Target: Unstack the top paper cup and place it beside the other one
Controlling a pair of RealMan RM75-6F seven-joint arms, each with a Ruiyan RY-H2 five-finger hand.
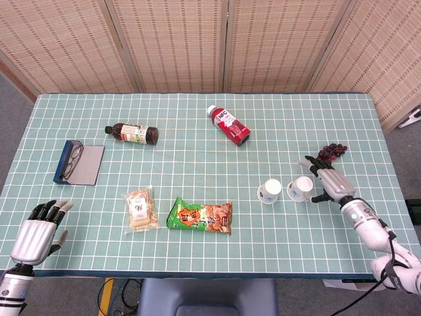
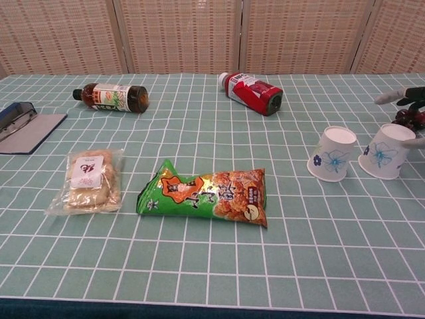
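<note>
Two white paper cups with blue flower prints stand upside down side by side on the green grid tablecloth. The left cup (image 1: 270,191) (image 2: 332,155) stands alone. Just to its right, the right cup (image 1: 302,189) (image 2: 387,151) has my right hand (image 1: 331,180) beside it, fingers spread. The thumb lies close against the cup's near side; I cannot tell if it touches. Only its fingertips (image 2: 392,98) enter the chest view at the right edge. My left hand (image 1: 38,230) rests at the table's near left corner, fingers extended and holding nothing.
A bunch of dark grapes (image 1: 334,151) lies just behind the right hand. A red drink bottle (image 1: 230,125) and a dark bottle (image 1: 133,133) lie on their sides farther back. A green snack bag (image 1: 199,216), a clear cracker packet (image 1: 141,210) and a glasses case (image 1: 79,163) lie to the left.
</note>
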